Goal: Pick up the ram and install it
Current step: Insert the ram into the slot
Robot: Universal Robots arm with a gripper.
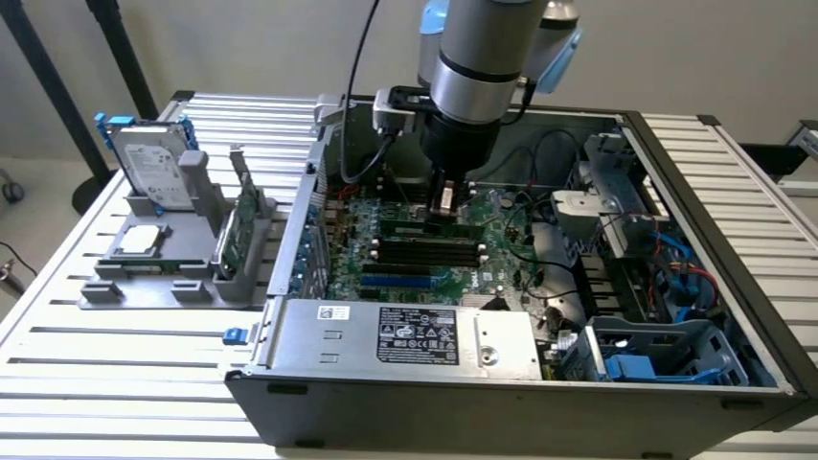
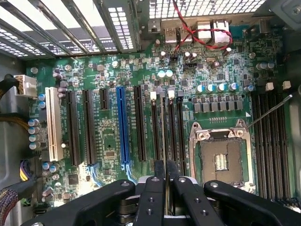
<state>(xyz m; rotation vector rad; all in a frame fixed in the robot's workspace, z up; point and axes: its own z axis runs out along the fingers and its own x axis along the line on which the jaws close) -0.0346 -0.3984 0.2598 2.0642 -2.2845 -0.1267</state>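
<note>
My gripper (image 1: 445, 213) is lowered inside the open computer case, over the motherboard's (image 1: 501, 233) black memory slots (image 1: 428, 253). The ram (image 1: 416, 228), a long thin green stick, lies level along the farthest slot right under the fingers. In the wrist view the two black fingers (image 2: 159, 174) stand close together with the ram (image 2: 164, 136) edge-on as a thin strip between them, lined up between two slots with white latches (image 2: 153, 95). The gripper is shut on the ram. Whether the stick is fully seated in the slot I cannot tell.
The empty processor socket (image 2: 221, 160) sits beside the slots. On the exterior view's left a grey fixture (image 1: 167, 283) carries the blue-framed hard drive (image 1: 147, 163), the square processor chip (image 1: 138, 240) and an upright green board (image 1: 238, 235). Cables and a drive cage (image 1: 652, 355) crowd the case's right side.
</note>
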